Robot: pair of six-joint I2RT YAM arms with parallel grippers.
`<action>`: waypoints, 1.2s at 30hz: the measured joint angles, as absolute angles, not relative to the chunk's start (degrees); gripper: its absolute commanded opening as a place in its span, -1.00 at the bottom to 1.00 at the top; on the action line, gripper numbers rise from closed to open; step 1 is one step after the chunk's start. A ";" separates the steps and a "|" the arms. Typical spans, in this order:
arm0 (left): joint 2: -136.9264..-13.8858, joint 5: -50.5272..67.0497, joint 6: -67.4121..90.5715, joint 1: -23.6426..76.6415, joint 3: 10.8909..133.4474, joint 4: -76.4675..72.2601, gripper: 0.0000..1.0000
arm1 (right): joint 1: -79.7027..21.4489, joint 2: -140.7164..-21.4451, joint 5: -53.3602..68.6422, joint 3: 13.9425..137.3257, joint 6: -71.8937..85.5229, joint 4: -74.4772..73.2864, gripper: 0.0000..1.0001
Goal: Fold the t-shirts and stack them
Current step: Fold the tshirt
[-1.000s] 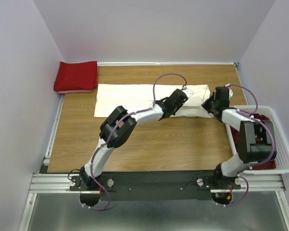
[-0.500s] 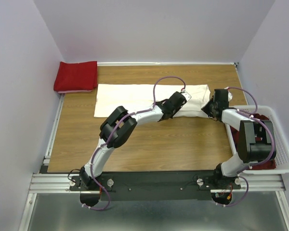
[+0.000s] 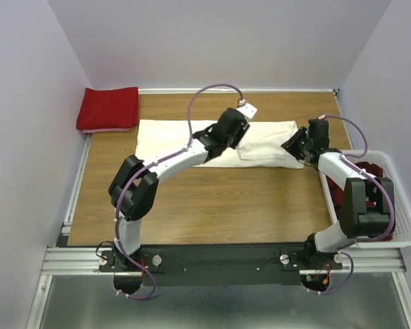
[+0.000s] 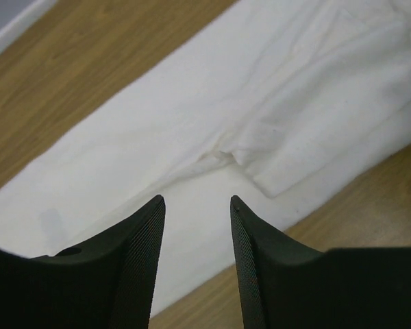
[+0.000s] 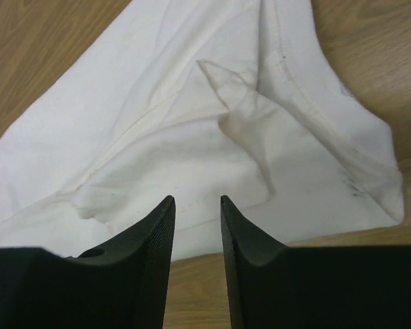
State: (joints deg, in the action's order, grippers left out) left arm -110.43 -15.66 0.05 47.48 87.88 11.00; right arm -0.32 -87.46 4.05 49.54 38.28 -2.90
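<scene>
Basket (image 3: 401, 241) apparently crowding right arm (image 3: 359, 205)

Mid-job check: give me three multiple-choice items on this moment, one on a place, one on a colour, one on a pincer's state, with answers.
1. Where does the folded bright red shirt lie?
A. near right corner of the table
B. far left corner
C. the middle

2. What colour is the long folded shirt below the left pincer and the right pincer?
A. blue
B. black
C. cream-white

3. How does the left pincer stand?
A. open, holding nothing
B. shut on cloth
C. out of view

Answers:
1 B, the top view shows it by the far left walls.
2 C, both wrist views show pale cloth.
3 A, its fingers stand apart, nothing between.
</scene>
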 measured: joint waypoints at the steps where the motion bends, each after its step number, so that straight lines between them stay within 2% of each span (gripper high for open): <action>1: -109.82 -15.53 0.08 46.61 87.88 10.55 0.01 | -0.32 -87.57 4.89 49.58 38.85 -2.74 -0.20; 6: -112.66 -15.35 -0.10 36.23 89.80 9.72 -0.03 | -0.49 -90.98 7.75 50.06 40.42 -2.48 -0.20; 11: -124.01 -15.35 -0.14 28.01 94.96 11.92 -0.05 | -0.95 -96.09 9.26 51.07 41.87 -1.78 -0.20; 22: -128.60 -15.33 2.35 25.08 97.43 16.43 -0.12 | -1.08 -103.85 9.41 56.18 42.22 -0.25 -0.20; 28: -123.37 -12.29 5.87 25.08 89.14 16.05 -0.16 | -1.08 -112.77 10.22 67.46 39.55 0.03 -0.20; 36: -107.02 1.69 13.21 27.20 67.18 16.05 -0.16 | -1.15 -127.07 17.19 87.46 34.85 -1.72 -0.19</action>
